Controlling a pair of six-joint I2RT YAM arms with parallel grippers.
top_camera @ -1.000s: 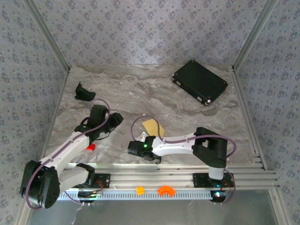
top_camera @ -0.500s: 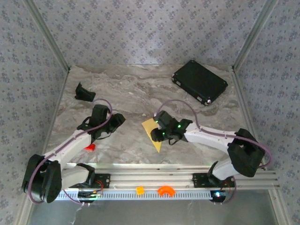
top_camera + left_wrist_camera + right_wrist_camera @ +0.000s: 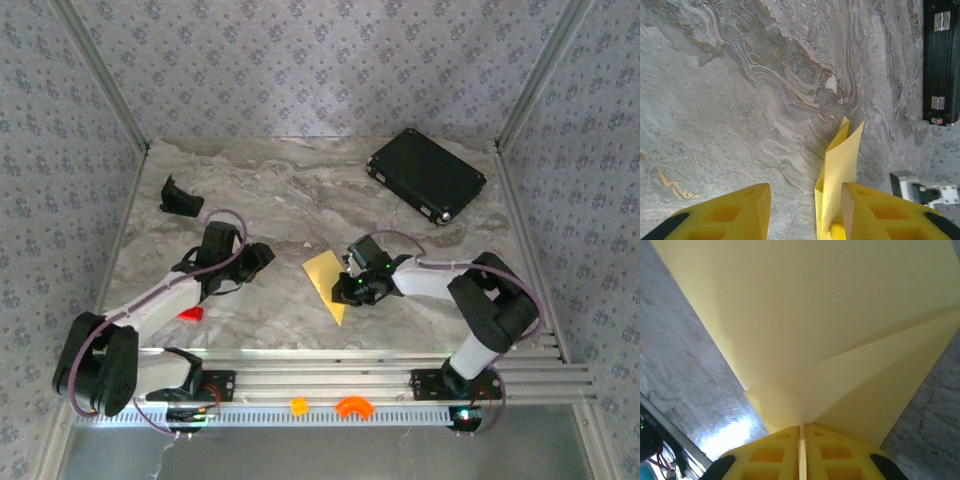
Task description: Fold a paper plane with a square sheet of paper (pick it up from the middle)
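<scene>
- Firstly, at the far left of the table (image 3: 280, 190), a small black clip (image 3: 180, 197) sits near the back and a red block (image 3: 190, 313) lies near the front. Both are well apart from the work and out of the way.
- The left gripper (image 3: 258, 258) hovers low, left of centre, with its jaws apart and nothing between them. It points toward the paper, probably so it can take or press an edge when the next fold calls for it.
- The sheet of paper (image 3: 324, 276) is at the middle of the table, already folded into a pointed shape with its tip toward the near edge. In the left wrist view part of it rises off the surface, apparently because it is lifted from its right side.
- The right gripper (image 3: 802, 429) has its jaws closed on the sheet. Its fingers pinch where a crease runs in, which likely keeps the layers together and steadies the sheet for the other arm.
- A black case (image 3: 427, 175) rests at the back right, well apart from both arms.
</scene>
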